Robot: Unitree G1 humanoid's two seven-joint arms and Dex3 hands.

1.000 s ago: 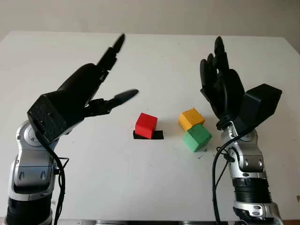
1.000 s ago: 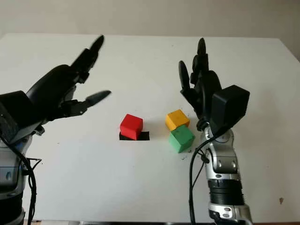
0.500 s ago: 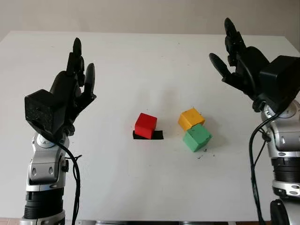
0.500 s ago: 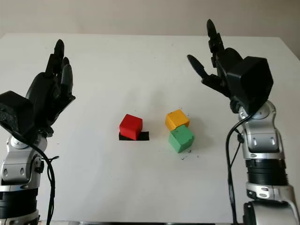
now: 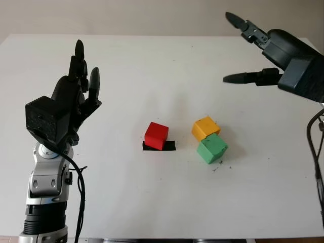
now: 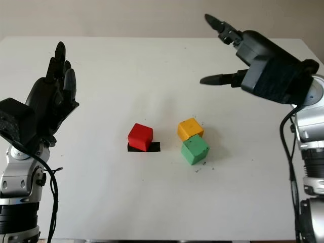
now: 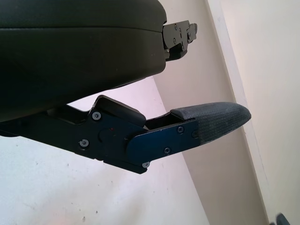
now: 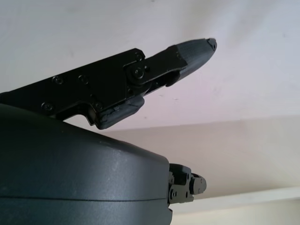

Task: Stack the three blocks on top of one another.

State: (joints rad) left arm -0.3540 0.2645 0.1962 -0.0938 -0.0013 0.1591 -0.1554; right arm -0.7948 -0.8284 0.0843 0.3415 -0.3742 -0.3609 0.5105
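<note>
Three blocks lie near the middle of the white table (image 5: 152,202). A red block (image 5: 156,135) sits on a small black mark (image 5: 169,146). To its right, a yellow block (image 5: 205,127) touches a green block (image 5: 212,148) just in front of it. My left hand (image 5: 81,71) is raised at the left, open, well away from the blocks. High at the right, my right hand (image 5: 238,48) hangs open above the table, beyond the yellow block. Nothing is held by either hand.
The table's far edge (image 5: 152,35) meets a pale wall. Small dark specks (image 5: 218,164) dot the surface by the green block.
My right hand has swung up and to the right, turning its fingers toward the left. My left hand has swung back to the left. The blocks have not moved.
</note>
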